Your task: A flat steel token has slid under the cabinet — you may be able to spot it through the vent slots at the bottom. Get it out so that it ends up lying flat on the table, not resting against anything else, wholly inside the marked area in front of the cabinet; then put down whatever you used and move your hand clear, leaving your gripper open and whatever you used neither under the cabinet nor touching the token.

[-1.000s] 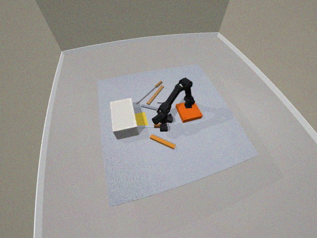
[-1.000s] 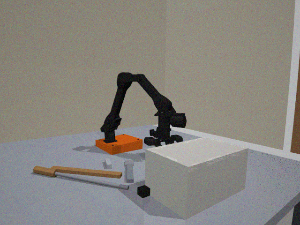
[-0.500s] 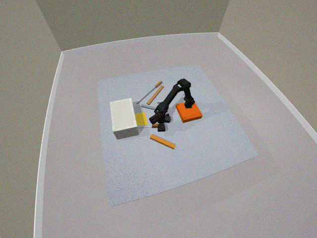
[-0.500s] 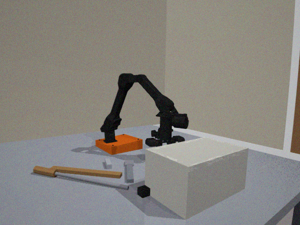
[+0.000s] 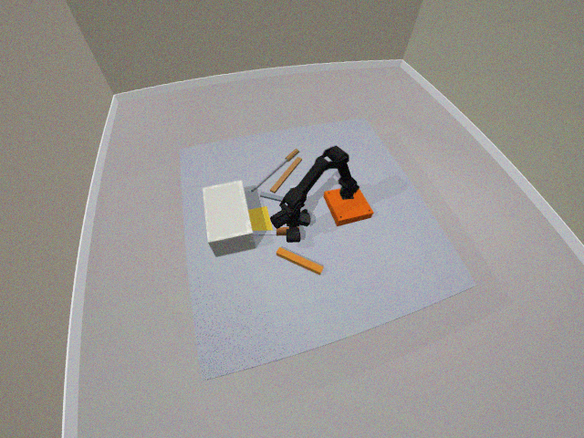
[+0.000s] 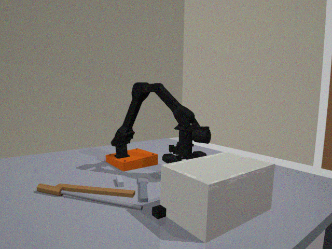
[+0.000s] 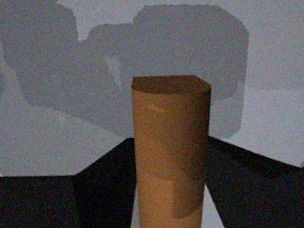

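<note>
The white cabinet point(image 5: 226, 209) point(image 6: 184, 201) stands with the yellow marked area point(image 5: 260, 219) at its front. The token is not visible, and the vent slots cannot be made out. My gripper point(image 5: 291, 229) point(image 7: 166, 144) is low in front of the cabinet, shut on the wooden handle point(image 5: 282, 231) point(image 7: 171, 128) of a thin rod tool. Its thin shaft point(image 5: 265, 234) points at the cabinet's front, along one side of the marked area; whether its tip is under the cabinet cannot be told. In the exterior view the cabinet hides the fingertips and this tool.
A second handled rod point(image 5: 269, 175) point(image 6: 101, 200), a wooden stick point(image 5: 286, 174) point(image 6: 99, 190) and a grey flat tool point(image 5: 270, 195) point(image 6: 142, 190) lie to one side. An orange-brown bar point(image 5: 299, 260) lies on the other. A black cube point(image 6: 158, 211) is by the cabinet.
</note>
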Controlling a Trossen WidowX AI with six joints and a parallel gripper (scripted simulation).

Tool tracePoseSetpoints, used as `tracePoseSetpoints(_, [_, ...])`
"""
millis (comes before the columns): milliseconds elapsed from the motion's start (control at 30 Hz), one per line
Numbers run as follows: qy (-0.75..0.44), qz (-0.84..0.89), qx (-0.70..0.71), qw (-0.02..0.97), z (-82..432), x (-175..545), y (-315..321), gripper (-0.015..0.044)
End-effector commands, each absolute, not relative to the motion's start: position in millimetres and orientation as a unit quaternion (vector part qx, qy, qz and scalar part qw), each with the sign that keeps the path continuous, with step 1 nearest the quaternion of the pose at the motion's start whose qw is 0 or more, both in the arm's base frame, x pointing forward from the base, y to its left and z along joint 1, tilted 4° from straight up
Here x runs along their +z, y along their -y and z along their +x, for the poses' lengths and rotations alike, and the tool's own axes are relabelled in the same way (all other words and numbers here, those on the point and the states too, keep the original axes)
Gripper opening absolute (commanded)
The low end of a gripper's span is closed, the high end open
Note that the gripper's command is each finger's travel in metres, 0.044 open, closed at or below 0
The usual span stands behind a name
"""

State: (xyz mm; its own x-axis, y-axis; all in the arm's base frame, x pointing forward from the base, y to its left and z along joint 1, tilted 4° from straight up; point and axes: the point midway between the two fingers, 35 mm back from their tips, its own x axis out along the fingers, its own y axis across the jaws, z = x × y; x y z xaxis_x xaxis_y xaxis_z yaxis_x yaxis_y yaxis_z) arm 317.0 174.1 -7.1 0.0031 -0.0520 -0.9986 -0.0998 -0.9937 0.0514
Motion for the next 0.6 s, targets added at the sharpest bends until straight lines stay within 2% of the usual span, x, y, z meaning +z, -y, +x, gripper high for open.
tracePoseSetpoints(0, [-0.053, -0.710, 0.702, 0.018, 325.5, -6.6, -173.3, 0.0000])
tracePoseSetpoints(567, [-0.053, -0.710, 0.702, 0.018, 344.3, -6.0, -171.0, 0.0000])
